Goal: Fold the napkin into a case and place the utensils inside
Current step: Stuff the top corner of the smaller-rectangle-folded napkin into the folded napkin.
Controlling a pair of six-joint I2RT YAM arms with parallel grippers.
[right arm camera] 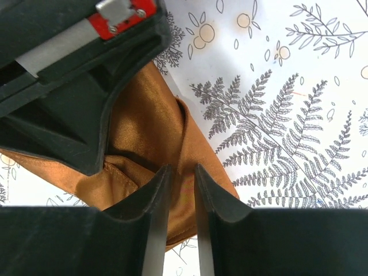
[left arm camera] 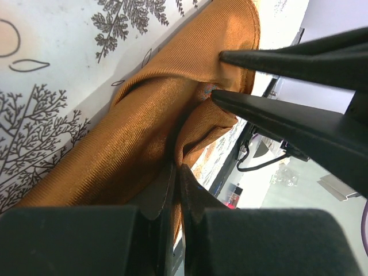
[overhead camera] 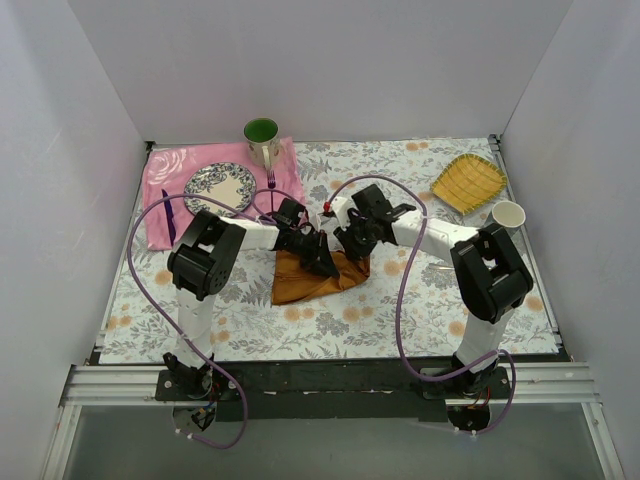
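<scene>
Left wrist: your left claw (left arm camera: 177, 169) pinches and right claw (right arm camera: 183, 169) is closing on the napkin (left arm camera: 132, 132), soft slippery satin, so take hems deep between the tips.

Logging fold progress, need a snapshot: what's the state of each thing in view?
napkin: partly folded, bunched, no case yet
left hand: shut on napkin
right hand: closing on napkin fold
plate: flat on pink cloth, bare
purple fork: lying by plate, outside napkin
green-lined cup: upright
paper cup: upright
yellow woven tray: empty
</scene>
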